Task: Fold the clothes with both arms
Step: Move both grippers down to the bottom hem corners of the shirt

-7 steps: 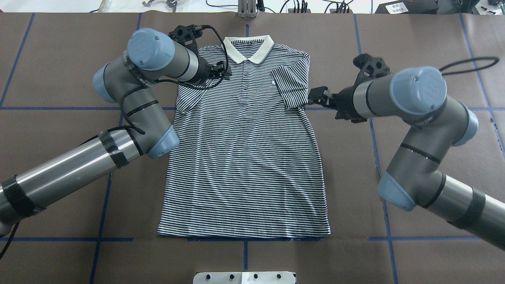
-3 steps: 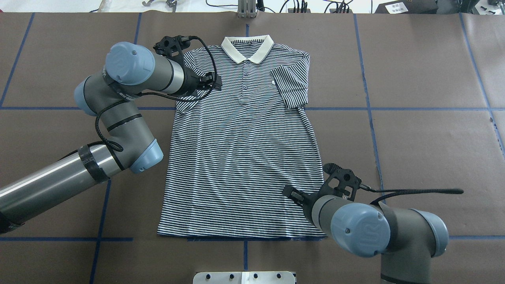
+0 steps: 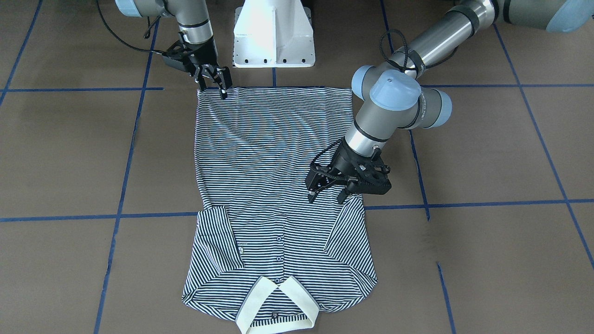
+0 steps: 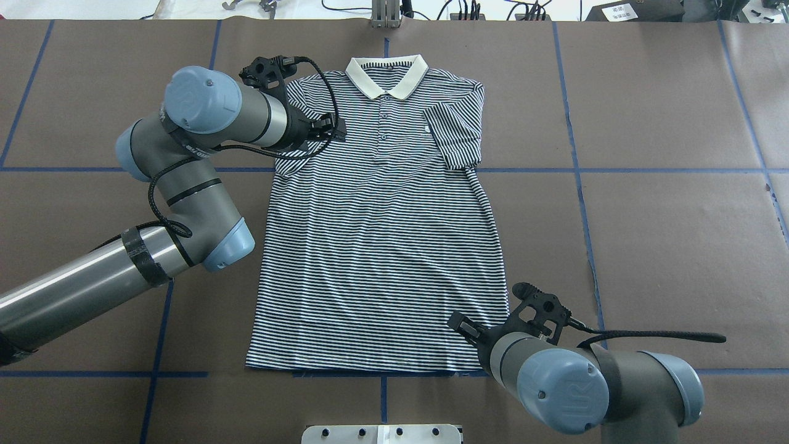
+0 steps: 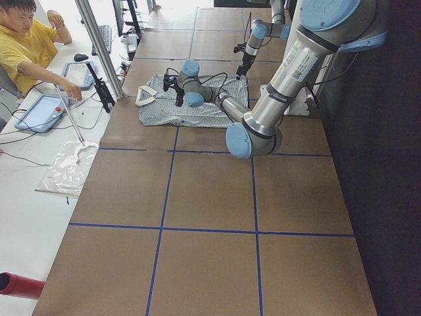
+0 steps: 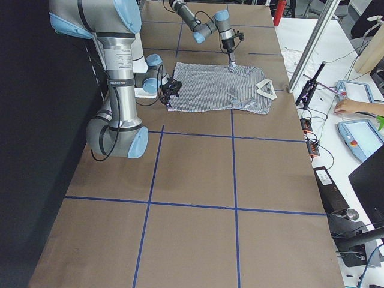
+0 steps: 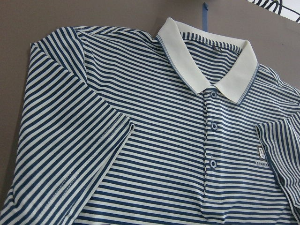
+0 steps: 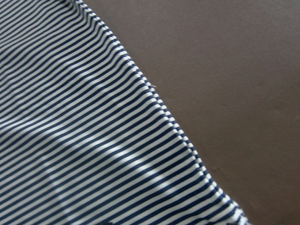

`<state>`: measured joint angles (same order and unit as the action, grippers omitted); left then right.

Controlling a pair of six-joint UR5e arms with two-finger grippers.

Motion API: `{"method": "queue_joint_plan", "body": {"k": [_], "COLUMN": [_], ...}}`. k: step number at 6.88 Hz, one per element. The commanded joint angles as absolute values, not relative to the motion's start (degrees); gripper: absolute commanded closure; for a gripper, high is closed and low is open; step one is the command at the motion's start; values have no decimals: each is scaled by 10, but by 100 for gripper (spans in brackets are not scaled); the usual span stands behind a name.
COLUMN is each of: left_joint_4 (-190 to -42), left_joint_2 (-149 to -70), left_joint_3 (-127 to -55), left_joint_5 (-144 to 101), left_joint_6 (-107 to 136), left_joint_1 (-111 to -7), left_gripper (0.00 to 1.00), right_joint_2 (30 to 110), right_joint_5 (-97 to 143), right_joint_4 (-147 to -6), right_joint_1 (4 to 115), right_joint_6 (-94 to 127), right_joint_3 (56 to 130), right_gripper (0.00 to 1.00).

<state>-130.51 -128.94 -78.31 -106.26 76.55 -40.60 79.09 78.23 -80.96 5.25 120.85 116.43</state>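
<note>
The striped polo shirt [image 4: 382, 246] lay flat and face up on the brown table [image 4: 666, 216]. Its cream collar [image 4: 387, 77] was at the far end from the robot and its hem was near the white pedestal base [image 3: 274, 32]. Both short sleeves were folded inward over the chest. The sleeve on the robot's right [image 4: 459, 132] lay just beside the small chest logo [image 7: 260, 152], and the buttoned placket [image 7: 212, 136] ran straight down from the collar.

The left arm [image 4: 185, 185] reached in over the shirt's left side. The left gripper [image 3: 326, 199] pointed down over the upper chest, just short of the folded left sleeve [image 3: 345, 232]. Its 2 fingers [image 3: 314, 190] were spread apart with nothing between them. Their tips were held above the cloth.

The right arm [image 4: 585, 382] was bent low at the near end of the table. The right gripper [image 3: 214, 90] hung at the hem corner on the robot's right. Its fingers [image 3: 224, 90] were also apart, with the tips at the cloth's edge. The right wrist view showed only the shirt's side seam running to that corner.

Blue tape lines [image 4: 616, 170] crossed the table in a grid. A person in a yellow shirt [image 5: 29, 46] sat at a side desk.
</note>
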Motion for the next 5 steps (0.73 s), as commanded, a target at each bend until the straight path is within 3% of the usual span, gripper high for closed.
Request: {"method": "queue_joint_plan", "body": {"k": [1,3,4,5], "left_joint_4": [-1306,-1310,-1310,-1311], "left_joint_2": [-1289,-1289,-1288,-1286], "left_joint_3": [-782,-780,-779,-779], "left_joint_5": [-1063,-1062,-1062,-1061], "left_joint_6": [766,766,765,765], "left_joint_1": [-406,-406,-406,-406], "left_gripper": [17,17,17,17], "right_joint_2": [799,799,799,800], "right_joint_5": [779,779,778,777], "right_joint_4": [-853,-854,-853,-854], "right_joint_1": [40,35,34,34], "right_joint_6": [1214,1214,1221,1242], "right_joint_3": [1168,1168,1168,1168], "right_gripper": [17,22,57,100]}}
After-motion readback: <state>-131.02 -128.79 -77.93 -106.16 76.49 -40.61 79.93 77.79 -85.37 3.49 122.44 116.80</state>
